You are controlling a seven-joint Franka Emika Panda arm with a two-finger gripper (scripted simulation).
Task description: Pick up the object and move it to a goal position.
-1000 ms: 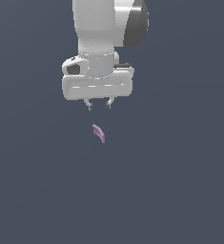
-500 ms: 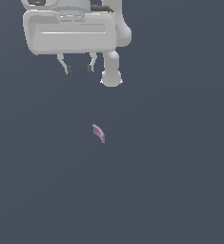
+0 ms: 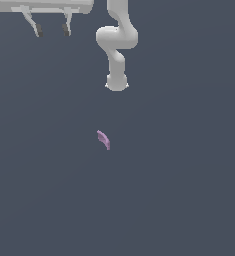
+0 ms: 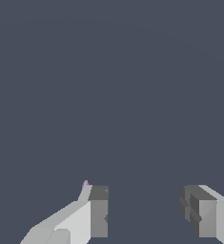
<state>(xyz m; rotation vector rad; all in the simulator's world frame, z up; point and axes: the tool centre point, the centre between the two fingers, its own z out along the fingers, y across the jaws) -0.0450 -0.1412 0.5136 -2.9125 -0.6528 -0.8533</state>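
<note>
The object is a small pale purple crescent lying on the dark grey floor near the middle of the exterior view. My gripper is open and empty, high at the exterior view's upper left, well apart from the object. In the wrist view the two fingers stand wide apart around the gripper's middle, and only a tiny purple tip of the object shows beside one finger.
The arm's white links and base stand behind the object at the exterior view's upper middle. The floor is a plain dark grey surface.
The gripper has risen and moved toward the exterior view's left, away from the object, staying open. The arm's base has come into view. The object has not moved.
</note>
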